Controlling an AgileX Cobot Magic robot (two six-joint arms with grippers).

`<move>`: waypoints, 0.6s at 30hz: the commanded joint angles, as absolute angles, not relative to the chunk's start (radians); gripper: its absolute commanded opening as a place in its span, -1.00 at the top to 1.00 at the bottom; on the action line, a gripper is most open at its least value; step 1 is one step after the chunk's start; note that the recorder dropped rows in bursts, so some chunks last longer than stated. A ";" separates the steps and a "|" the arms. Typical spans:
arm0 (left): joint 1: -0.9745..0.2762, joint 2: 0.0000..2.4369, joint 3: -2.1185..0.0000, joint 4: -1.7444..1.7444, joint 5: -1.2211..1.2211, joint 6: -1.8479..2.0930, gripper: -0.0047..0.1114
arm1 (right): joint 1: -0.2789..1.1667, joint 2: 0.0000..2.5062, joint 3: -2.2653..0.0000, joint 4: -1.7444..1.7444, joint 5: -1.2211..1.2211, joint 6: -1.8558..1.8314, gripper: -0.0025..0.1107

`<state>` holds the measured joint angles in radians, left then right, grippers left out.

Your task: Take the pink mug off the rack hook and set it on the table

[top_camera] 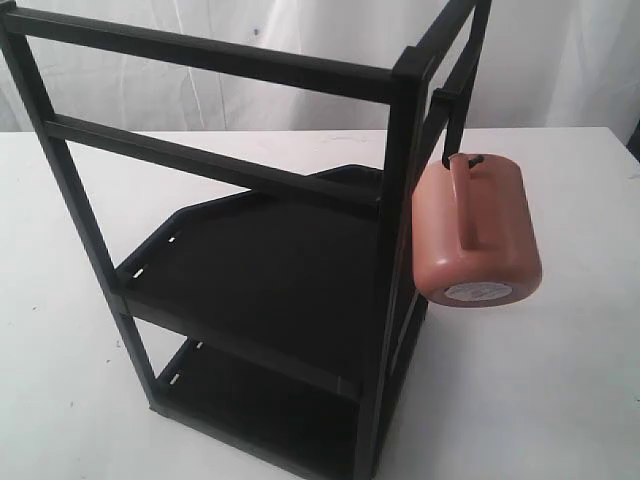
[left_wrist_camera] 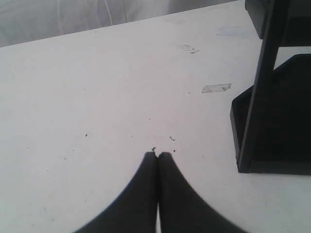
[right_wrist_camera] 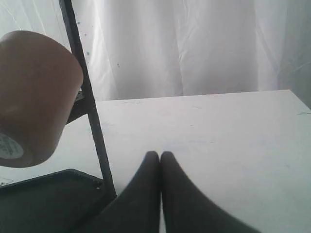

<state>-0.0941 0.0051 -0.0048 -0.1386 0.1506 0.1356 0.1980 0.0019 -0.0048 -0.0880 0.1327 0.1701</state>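
Smooth cylindrical pink mug (top_camera: 485, 228) — on thin rack hook (top_camera: 456, 125).

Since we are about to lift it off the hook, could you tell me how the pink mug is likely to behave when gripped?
The pink mug hangs only by its handle on the rack hook, so it will probably swing when nudged. Its smooth rounded wall looks rigid, perhaps slippery. Laid sideways, it could roll.

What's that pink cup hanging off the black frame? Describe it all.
The pink mug is a smooth salmon-pink cylinder with a loop handle and a pale round sticker on its base. It hangs by the handle from the rack hook, base lowest, tilted, beside the rack post, clear above the table. Its inside is hidden.
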 commanded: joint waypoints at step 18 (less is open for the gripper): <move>-0.092 0.000 0.000 -0.144 0.150 0.134 0.92 | 0.203 0.000 -0.066 -0.054 -0.096 0.424 0.96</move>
